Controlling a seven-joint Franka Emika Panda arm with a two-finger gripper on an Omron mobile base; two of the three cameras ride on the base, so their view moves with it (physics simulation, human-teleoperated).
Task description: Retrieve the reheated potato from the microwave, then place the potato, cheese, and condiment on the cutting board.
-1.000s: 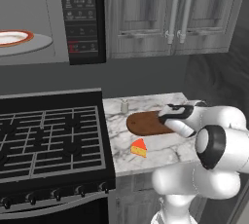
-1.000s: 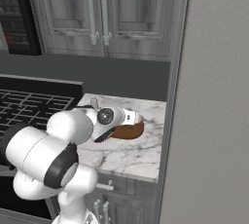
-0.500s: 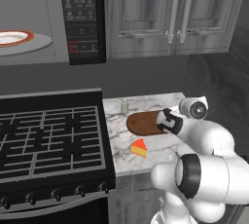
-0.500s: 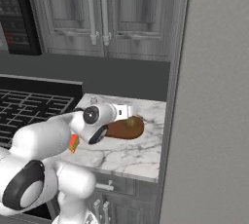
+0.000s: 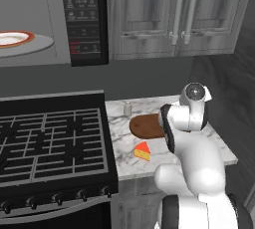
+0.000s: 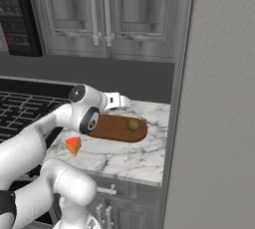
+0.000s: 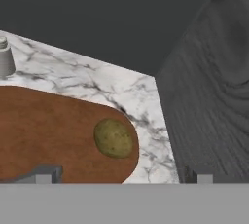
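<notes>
Nearest the base, the cheese wedge lies on the marble counter, just off the cutting board's front edge and not on it; not yet placed.

Gripper hangs over the board, fingers spread wide with nothing between them; in the hand view one fingertip sits low over the wood, the other off past the board's rounded end.

Potato rests on the board near that rounded end, the end farthest from the stove; free of the gripper; first item judged done.

Behind the board, toward the wall, the condiment shaker stands upright on the marble, near the board's stove-side end but apart from it; not yet placed.

Farthest and up left of the board, the microwave stands with its cavity showing; a white plate with an orange-red rim sits on the turntable, no potato on it.

Judgement: retrieval and one placement of three finished; cheese and shaker remain, each a short carry onto bare wood; the shaker, being small and tall, could tip when gripped.
</notes>
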